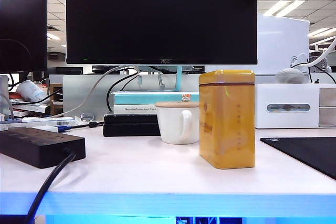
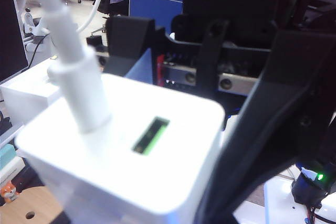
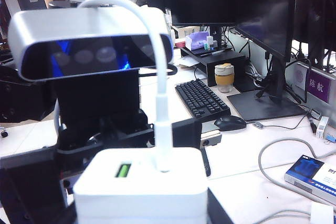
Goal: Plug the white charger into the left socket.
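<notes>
**Charger held aloft between both arms; strip lies at the table's left front**

Edges and room: The power strip [image 1: 39,145] lies flat at the left of the table [image 1: 157,177], near the front edge. Its thick black cord [image 1: 50,187] drops over that edge. From this low angle its plug openings, the left socket among them, cannot be made out. Bare tabletop runs from the strip to the mug [image 1: 177,123]. The yellow tin [image 1: 227,119] stands just beside the mug, nearer the front. A black mat [image 1: 310,153] covers the right front corner. Behind are the monitor [image 1: 160,17] and a white box [image 1: 289,106].

Grippers: Both show only in the wrist views, each close against the white charger [image 2: 131,171], which is off the table with its cable [image 2: 68,51] leading up and away.

The left gripper [image 2: 173,198] has one black finger [image 2: 252,145] laid against the charger's side. The other finger is hidden behind the block. It reads as pinching the block.

The right gripper [image 3: 142,213] sits at the charger [image 3: 142,187] from the opposite side, facing the other arm's grey camera [image 3: 89,40]. Dark parts flank the block at the frame's edge. Whether they press on it cannot be told.
</notes>
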Controlling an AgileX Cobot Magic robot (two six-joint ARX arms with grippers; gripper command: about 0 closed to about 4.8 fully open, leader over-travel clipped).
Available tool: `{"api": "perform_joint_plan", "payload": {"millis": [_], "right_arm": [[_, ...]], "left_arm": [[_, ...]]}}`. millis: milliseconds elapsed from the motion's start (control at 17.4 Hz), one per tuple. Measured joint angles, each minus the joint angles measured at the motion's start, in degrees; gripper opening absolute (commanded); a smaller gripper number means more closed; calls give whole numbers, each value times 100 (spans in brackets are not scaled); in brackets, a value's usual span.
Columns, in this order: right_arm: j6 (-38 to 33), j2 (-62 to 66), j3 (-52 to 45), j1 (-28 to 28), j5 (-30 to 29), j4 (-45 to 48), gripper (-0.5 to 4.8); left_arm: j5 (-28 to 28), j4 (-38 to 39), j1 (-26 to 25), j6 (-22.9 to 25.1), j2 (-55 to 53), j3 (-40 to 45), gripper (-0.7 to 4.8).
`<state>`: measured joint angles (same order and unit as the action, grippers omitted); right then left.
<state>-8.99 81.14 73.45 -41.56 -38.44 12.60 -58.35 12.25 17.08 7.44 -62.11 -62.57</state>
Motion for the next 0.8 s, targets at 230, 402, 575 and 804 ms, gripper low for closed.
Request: {"api": "perform_joint_plan", "payload": {"millis": [230, 402, 575, 804], "right_arm": [[0, 0, -2, 0, 0, 87, 208], [-17, 2, -4, 2, 9, 170, 208], [-22, 0, -2, 11, 63, 271, 208], [7, 52, -9, 37, 212, 466, 208]], "left_arm": [[9, -15, 0, 2, 2, -7, 194], [129, -72, 9, 37, 11, -9, 479], [542, -61, 17, 79, 11, -9, 479], [1403, 131, 39, 68, 55, -24, 479]]}}
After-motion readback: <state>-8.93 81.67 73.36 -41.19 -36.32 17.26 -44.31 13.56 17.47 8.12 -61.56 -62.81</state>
